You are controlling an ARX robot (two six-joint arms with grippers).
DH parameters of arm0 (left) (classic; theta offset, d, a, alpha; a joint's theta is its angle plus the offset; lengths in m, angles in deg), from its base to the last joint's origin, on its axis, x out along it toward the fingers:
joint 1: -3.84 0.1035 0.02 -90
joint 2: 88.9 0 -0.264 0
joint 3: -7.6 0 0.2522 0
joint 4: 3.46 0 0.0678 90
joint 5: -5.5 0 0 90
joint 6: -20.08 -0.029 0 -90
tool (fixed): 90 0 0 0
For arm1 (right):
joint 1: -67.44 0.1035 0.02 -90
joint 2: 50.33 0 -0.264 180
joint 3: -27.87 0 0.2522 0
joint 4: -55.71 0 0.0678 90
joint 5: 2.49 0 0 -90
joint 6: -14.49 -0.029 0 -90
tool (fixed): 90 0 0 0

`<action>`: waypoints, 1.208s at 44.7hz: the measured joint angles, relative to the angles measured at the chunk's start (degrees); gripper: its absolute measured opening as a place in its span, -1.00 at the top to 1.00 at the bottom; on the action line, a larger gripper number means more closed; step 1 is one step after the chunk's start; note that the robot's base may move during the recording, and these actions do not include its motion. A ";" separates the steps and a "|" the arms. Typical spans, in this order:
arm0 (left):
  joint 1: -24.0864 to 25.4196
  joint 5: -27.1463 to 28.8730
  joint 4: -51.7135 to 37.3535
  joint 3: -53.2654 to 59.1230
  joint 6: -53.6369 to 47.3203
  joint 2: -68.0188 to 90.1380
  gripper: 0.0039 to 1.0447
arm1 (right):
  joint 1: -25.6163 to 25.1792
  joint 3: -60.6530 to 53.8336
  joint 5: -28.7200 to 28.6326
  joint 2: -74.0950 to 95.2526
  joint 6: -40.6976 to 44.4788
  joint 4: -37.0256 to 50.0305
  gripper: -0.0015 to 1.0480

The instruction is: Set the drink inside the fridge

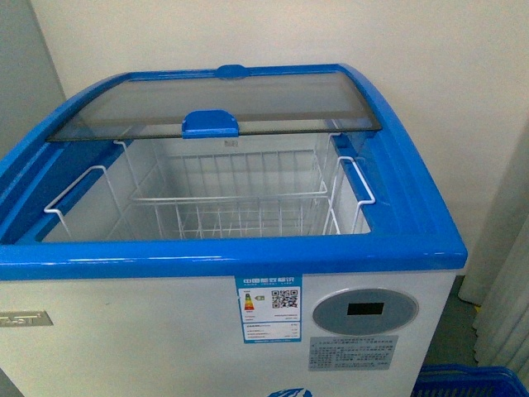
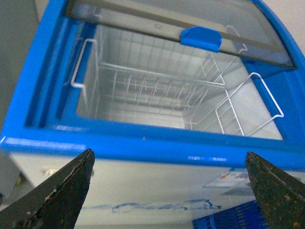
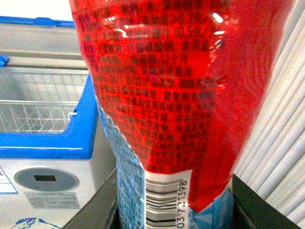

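Half done, I judge: right gripper point(image 3: 174, 212) pinches the drink point(image 3: 181, 95) outside the front right corner of the fridge point(image 1: 124, 331), left gripper point(image 2: 169, 155) spread empty; next, carry it over the blue rim point(image 1: 248, 258) into the wire basket point(image 1: 240, 217).

One fridge, one drink: the tally at an open chest.

A single fridge point(image 1: 165, 331) carries one glass lid point(image 1: 215, 103) over its rear half. It has two blue lid handles point(image 1: 211, 124), one mid-fridge and one at the fridge's back rim, and two white wire loops point(image 1: 357, 178), one at each side of the fridge's opening. The wire baskets inside the fridge overlap too much to count. The fridge's front bears one oval panel point(image 1: 364, 311) and two stickers point(image 1: 269, 308). One blue crate point(image 1: 471, 382) sits by the fridge's lower right corner. One drink point(image 3: 181, 95) shows one barcode point(image 3: 164, 205).
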 joint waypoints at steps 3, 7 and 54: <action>1.68 3.48 1.73 6.08 -0.17 -12.55 -0.74 | 0.00 0.00 0.00 0.00 0.00 0.00 0.25; 3.13 10.34 -0.59 13.27 -7.78 -28.74 -0.37 | 0.00 0.00 -0.02 0.00 0.00 0.00 0.25; 3.08 10.19 9.29 25.66 -12.74 -53.90 0.96 | 24.96 60.87 -6.29 93.48 70.66 2.47 0.26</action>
